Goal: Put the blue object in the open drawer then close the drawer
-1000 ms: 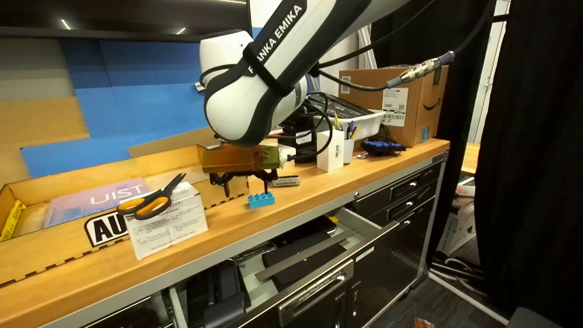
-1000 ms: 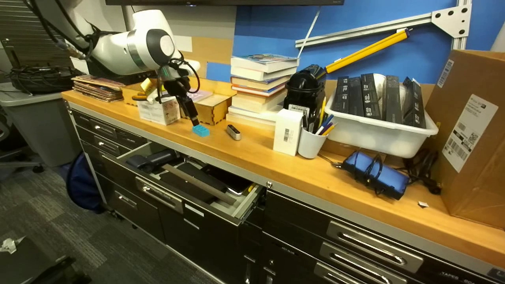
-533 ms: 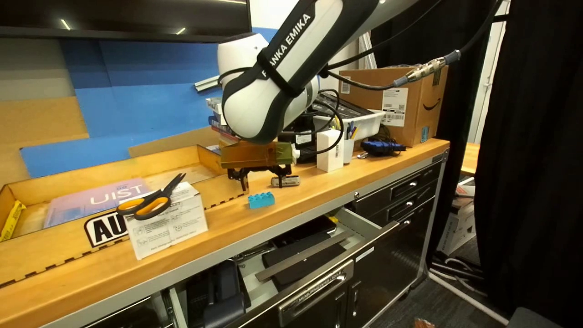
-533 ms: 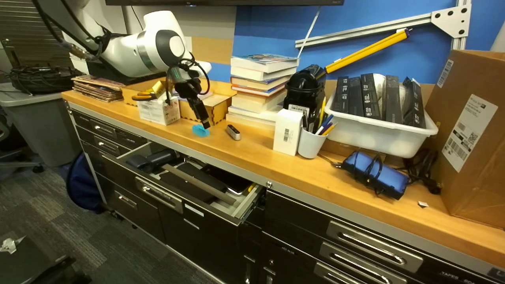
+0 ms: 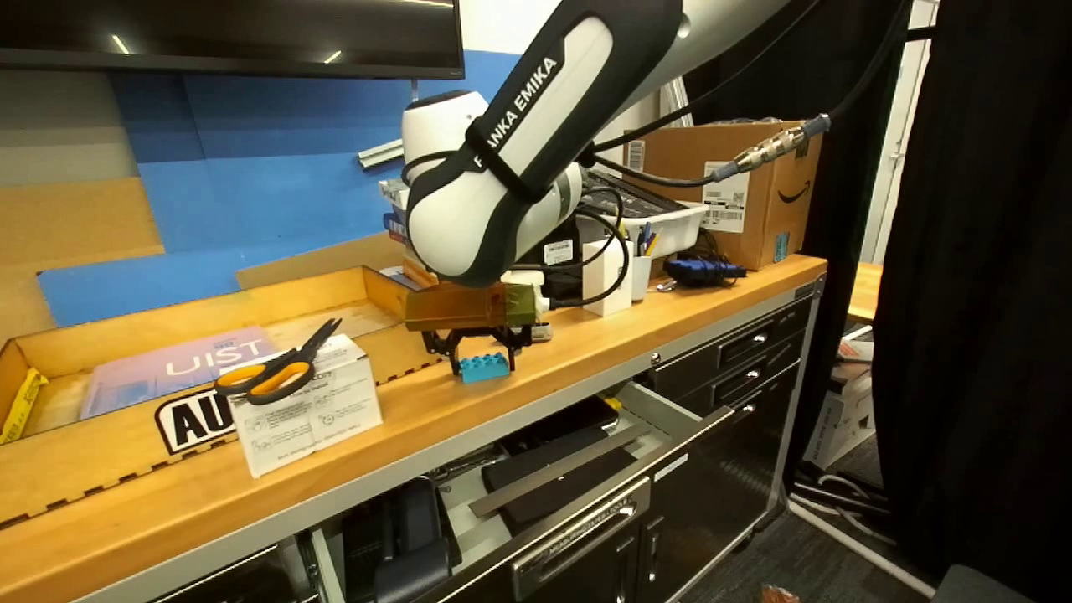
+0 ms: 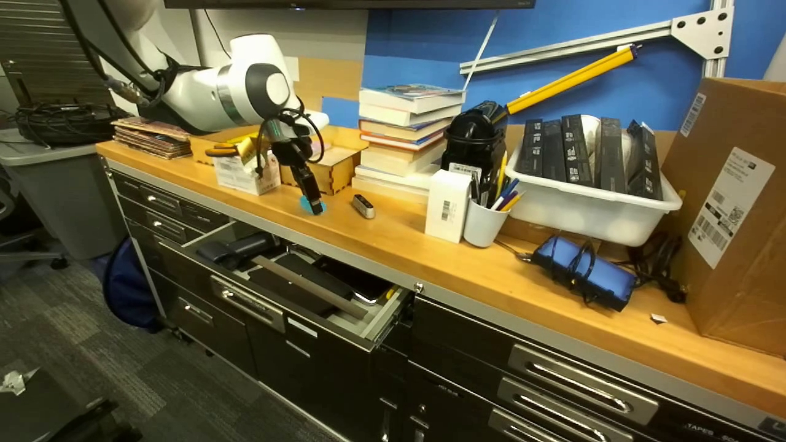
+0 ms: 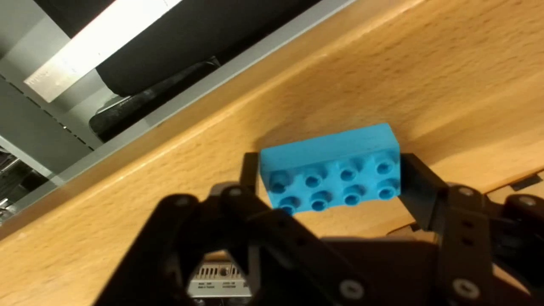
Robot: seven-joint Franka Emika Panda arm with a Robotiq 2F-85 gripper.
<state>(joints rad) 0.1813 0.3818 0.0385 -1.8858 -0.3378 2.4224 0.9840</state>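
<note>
Behind the jaws is seen a partly blue wall [image 5: 268, 184]; below them, a wooden worktop [image 6: 393, 232], then grey carpet [image 6: 172, 387].

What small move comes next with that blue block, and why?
Probably close the gripper gently: its fingers stand at both ends of the block, but whether they press firmly isn't clear, and a sure hold should precede lifting toward the drawer.

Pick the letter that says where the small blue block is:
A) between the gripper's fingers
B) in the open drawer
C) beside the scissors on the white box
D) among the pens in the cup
A, since the wrist view shows the blue block between the fingers of the gripper, one at each end.
</note>
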